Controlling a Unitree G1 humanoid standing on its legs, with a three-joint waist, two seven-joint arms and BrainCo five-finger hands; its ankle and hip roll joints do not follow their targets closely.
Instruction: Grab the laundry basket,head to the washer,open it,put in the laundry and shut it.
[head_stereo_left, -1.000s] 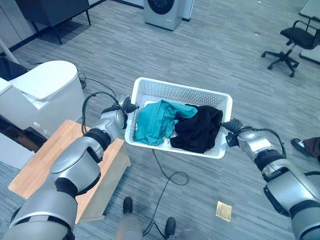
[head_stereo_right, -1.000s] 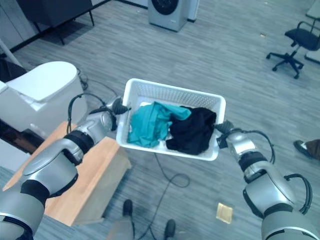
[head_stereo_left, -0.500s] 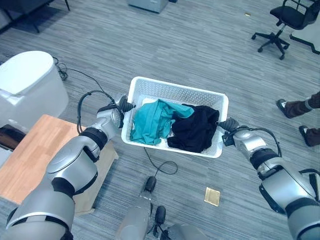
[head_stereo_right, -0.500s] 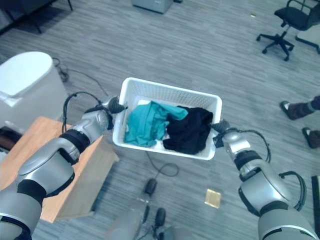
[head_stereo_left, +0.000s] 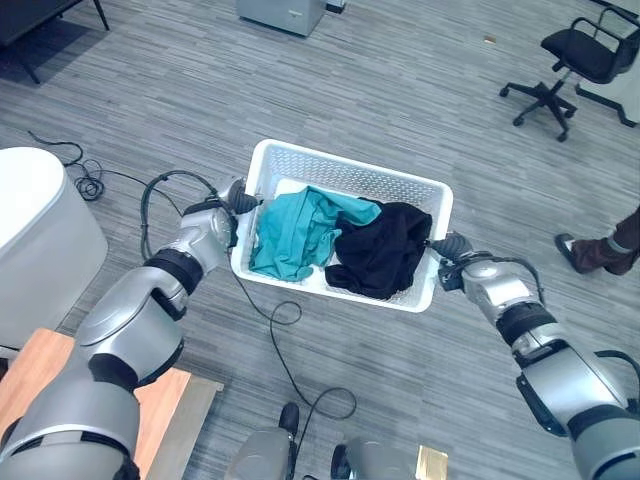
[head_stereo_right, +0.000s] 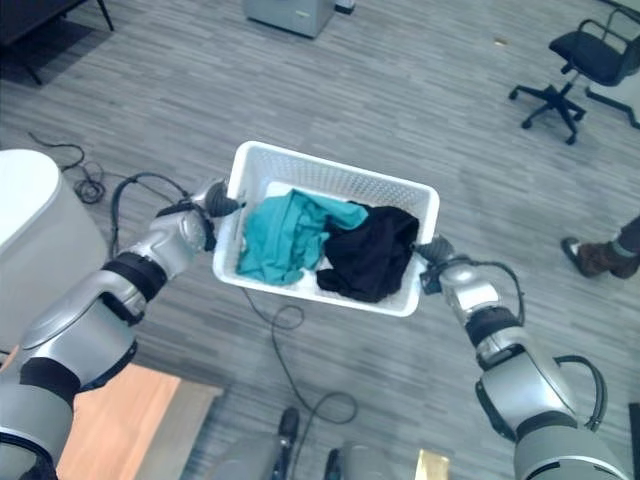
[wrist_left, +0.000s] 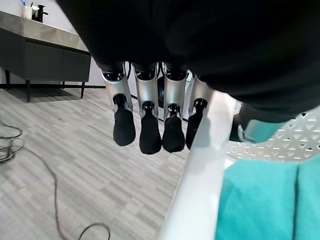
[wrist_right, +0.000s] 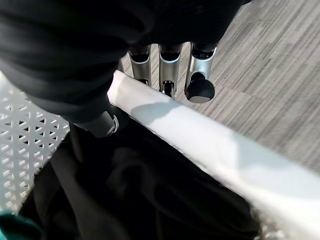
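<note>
Two hands hold my white laundry basket (head_stereo_left: 345, 178) up off the floor, one at each short end. My left hand (wrist_left: 150, 125) has its fingers hooked down over the outside of the rim, with the thumb inside. My right hand (wrist_right: 170, 70) pinches the other rim the same way. I think I am on the carrying step. Next I must walk to the washer (head_stereo_left: 278, 14), far ahead. A teal cloth (head_stereo_left: 295, 230) and a black cloth (head_stereo_left: 380, 250) lie bunched inside.
</note>
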